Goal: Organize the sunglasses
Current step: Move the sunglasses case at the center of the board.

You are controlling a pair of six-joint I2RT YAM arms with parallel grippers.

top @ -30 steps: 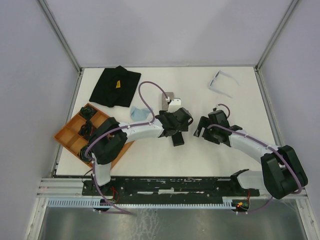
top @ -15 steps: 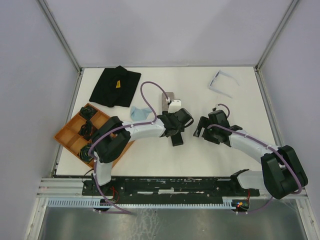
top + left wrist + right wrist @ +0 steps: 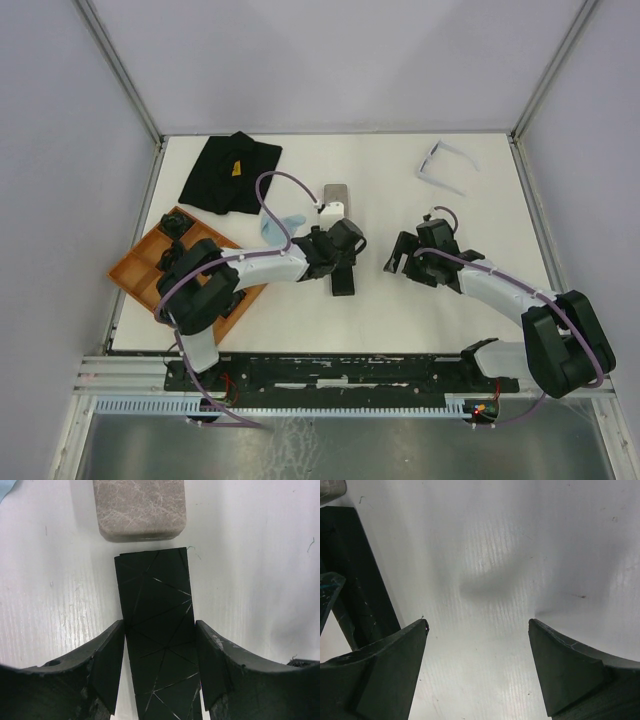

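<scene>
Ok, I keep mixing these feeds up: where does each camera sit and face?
Top external: above and behind, looking down on the table; left arm and right arm show.
Left wrist: looks down past the left gripper, shut on the black case, toward the grey case.
Right wrist: looks down at bare table; the right gripper, open, shows.
Top and left wrist share both cases.

Grey case (image 3: 139,507) beside black case (image 3: 157,630)
</scene>
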